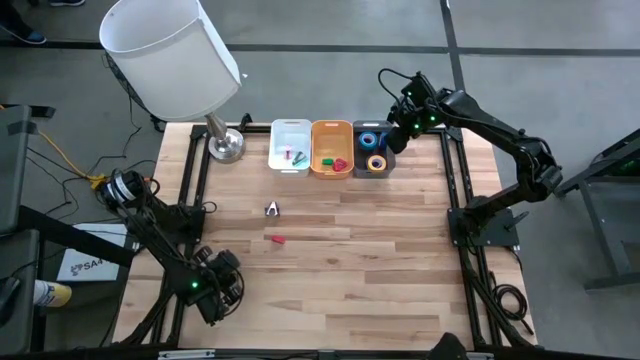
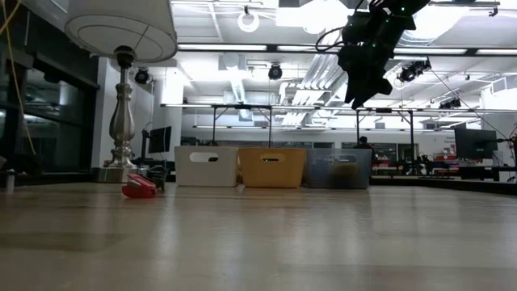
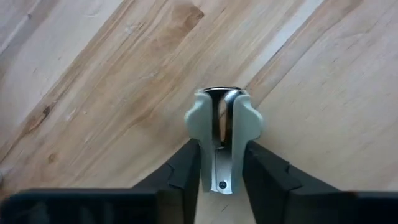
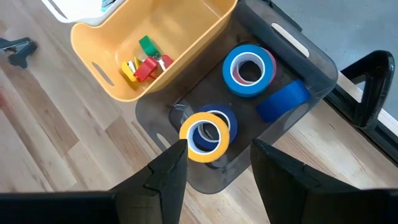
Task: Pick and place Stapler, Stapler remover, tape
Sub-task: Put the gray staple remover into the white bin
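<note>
High: left gripper (image 1: 215, 285) at table's 7 o'clock, right gripper (image 1: 392, 140) over grey bin (image 1: 372, 172) at 1 o'clock, red stapler (image 1: 277, 240) mid-table
Low: right gripper (image 2: 359, 97) above the bin, jaws part open, empty
Left wrist: pale-handled metal remover (image 3: 224, 118) between the fingers (image 3: 186, 168), both pressing its sides
Right wrist: yellow tape (image 4: 204, 135) on blue roll in bin, below jaws, untouched

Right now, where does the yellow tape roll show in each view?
High view: yellow tape roll inside the dark bin, at the front.
Low view: hidden inside the dark bin.
Left wrist view: not in it.
Right wrist view: centre, just past the right gripper.
Shared landmark: the orange bin beside it.
</note>
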Action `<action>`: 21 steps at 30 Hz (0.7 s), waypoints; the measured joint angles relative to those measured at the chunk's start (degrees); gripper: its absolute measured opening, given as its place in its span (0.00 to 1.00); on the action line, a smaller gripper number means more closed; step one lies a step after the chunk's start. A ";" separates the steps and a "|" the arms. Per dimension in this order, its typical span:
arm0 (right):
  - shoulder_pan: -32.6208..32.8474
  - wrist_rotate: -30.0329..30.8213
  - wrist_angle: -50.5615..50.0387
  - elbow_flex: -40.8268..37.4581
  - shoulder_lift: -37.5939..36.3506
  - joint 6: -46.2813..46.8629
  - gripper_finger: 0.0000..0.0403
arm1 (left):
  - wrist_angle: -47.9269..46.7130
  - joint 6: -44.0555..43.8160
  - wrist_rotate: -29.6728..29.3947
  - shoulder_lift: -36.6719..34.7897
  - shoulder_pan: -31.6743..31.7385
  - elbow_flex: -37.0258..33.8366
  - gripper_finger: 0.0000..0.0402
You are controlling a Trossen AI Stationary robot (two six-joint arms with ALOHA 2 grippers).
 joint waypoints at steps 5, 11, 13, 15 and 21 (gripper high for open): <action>0.00 -1.36 0.00 0.00 0.00 -1.20 0.41 | 0.22 1.27 -1.56 -0.04 1.66 0.21 0.20; 1.09 -3.03 0.19 0.00 0.00 -3.96 0.41 | 0.63 1.85 -6.91 -0.49 5.15 0.24 0.20; 2.09 -3.74 0.88 0.00 0.00 -4.50 0.41 | 0.62 2.90 -10.23 -1.39 6.77 0.25 0.20; 3.22 -4.90 1.80 0.00 0.00 -5.30 0.41 | 0.27 4.11 -13.73 -2.55 8.48 0.26 0.20; 7.12 -7.77 5.59 0.01 0.00 -6.57 0.41 | 0.46 12.73 -22.46 -8.15 14.77 0.26 0.20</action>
